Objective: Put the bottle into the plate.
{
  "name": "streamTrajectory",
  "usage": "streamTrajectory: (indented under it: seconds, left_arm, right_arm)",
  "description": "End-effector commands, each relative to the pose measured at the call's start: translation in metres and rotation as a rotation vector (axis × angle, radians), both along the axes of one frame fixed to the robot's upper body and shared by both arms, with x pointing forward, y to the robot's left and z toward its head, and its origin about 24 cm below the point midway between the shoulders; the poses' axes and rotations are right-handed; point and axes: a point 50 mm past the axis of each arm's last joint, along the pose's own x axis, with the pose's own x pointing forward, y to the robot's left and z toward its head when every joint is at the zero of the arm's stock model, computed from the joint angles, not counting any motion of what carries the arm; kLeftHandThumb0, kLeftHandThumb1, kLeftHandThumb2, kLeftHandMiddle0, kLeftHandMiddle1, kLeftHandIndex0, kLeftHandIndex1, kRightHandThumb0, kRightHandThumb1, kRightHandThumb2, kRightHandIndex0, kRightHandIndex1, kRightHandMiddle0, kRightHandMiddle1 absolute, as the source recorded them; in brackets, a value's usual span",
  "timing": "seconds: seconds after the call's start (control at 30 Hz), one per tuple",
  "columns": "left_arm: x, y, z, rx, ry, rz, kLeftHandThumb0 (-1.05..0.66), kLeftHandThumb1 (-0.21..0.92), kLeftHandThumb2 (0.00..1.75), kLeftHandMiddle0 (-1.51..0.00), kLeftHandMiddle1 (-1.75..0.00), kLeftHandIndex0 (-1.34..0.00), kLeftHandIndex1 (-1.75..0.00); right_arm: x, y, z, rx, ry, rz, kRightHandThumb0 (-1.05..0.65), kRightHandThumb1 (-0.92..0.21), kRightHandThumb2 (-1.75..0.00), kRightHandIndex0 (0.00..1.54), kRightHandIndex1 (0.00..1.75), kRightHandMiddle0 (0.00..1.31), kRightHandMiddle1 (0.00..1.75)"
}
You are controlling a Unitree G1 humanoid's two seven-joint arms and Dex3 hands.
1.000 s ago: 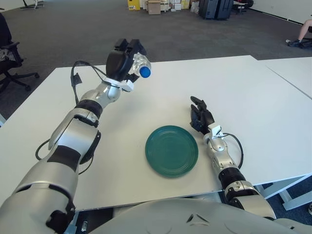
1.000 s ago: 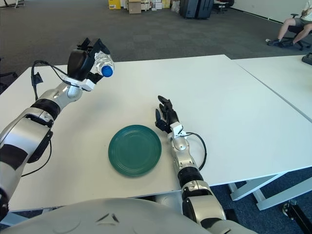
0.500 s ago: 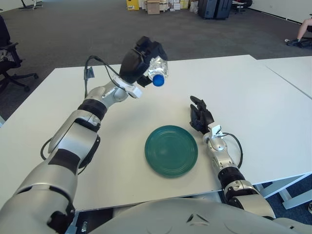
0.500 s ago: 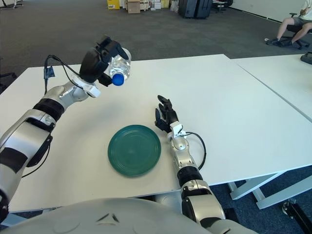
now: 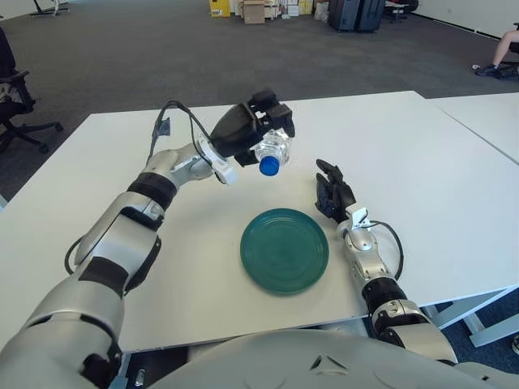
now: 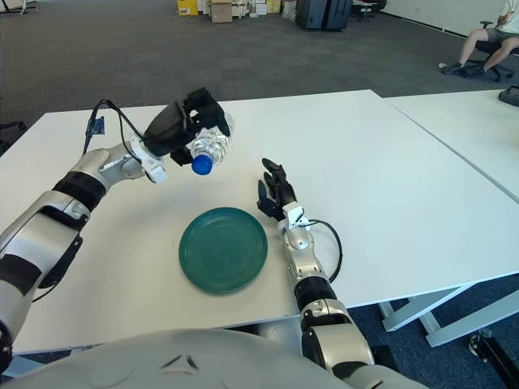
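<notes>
left hand moved nearer green plate, fingers clamped around bottle, blue cap down, right hand idle beside plate

Silver arms, black joints, black cables

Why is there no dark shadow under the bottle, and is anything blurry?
Left eye view: the bottle in the left hand casts only a faint, soft shadow on the table, so the light is even. Right eye view: the plate and right hand look sharp; nothing is smeared.
</notes>
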Motion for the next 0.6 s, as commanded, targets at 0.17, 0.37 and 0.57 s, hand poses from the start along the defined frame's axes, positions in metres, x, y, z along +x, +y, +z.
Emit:
streamTrajectory:
  seconds: [0.17,0.37,0.57]
  left_arm:
    - [-0.024,-0.003,-0.002,0.051,-0.011,-0.093,0.0,0.11,1.54,-0.79,-1.67,-0.54,-1.75]
    - [-0.036,-0.008,-0.009,0.104,0.016,-0.137,0.0,0.11,1.54,-0.79,-1.67,-0.54,-1.75]
    - [-0.046,-0.012,-0.008,0.159,-0.009,-0.206,0.0,0.1,1.55,-0.8,-1.67,-0.55,-1.75]
  right_arm:
    - [-0.016,-0.003,-0.024,-0.027,0.131,-0.011,-0.74,-0.92,-0.81,0.22,0.0,0.0,0.39]
    - [-0.017,-0.004,-0.025,-0.044,0.126,-0.011,-0.77,-0.92,-0.82,0.2,0.0,0.0,0.3]
    - [-0.017,-0.004,-0.025,-0.056,0.121,-0.008,-0.8,-0.92,-0.84,0.18,0.0,0.0,0.24]
